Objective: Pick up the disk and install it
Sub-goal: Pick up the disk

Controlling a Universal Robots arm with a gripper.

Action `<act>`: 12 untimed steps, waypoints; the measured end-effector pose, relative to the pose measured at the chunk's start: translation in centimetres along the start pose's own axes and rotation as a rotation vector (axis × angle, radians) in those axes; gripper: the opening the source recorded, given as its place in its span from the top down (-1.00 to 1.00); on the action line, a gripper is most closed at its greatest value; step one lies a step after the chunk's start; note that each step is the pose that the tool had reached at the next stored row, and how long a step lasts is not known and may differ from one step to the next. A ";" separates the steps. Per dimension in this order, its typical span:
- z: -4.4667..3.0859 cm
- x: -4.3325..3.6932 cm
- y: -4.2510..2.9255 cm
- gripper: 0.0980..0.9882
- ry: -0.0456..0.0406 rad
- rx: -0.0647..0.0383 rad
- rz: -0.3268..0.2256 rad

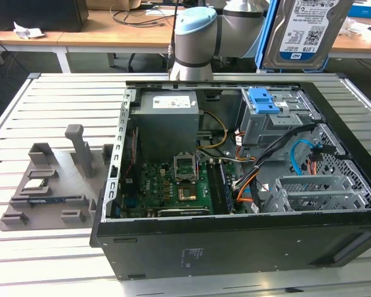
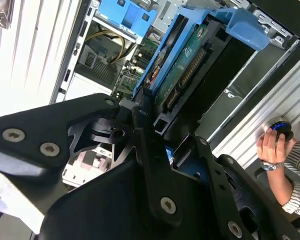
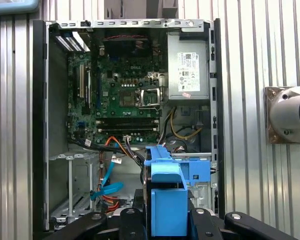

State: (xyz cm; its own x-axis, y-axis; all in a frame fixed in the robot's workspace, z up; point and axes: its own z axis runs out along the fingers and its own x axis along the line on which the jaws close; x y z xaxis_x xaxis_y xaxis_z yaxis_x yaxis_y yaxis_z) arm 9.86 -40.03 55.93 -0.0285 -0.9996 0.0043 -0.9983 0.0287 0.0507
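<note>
Held disk [image 1: 303, 31] — cables [image 1: 284, 138] across drive cage [image 1: 260, 127]

jaws: clamped on disk [image 2: 186, 64] | computer case [image 2: 76, 50] beyond | person's hand [image 2: 268, 146] near case

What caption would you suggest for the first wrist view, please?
The tool holds the blue-framed disk above the open computer case.

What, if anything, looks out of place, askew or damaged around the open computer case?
Nothing looks spilled or damaged. The one thing out of place is the disk: it hangs above the open computer case, clamped in the gripper, not seated in a bay.
</note>
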 end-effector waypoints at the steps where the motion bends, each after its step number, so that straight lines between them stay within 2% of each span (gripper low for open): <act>1: 0.01 0.19 0.00 0.40 0.0001 0.000 0.000; 7: 0.12 1.75 -0.05 0.40 0.0000 0.000 0.000; 12: 0.19 3.45 -0.10 0.40 0.0000 0.000 0.000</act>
State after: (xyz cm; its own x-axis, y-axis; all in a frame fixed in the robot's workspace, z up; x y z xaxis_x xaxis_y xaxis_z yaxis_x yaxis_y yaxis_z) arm 9.85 -43.48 55.75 -0.0285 -0.9996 0.0043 -0.9983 0.0287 0.0507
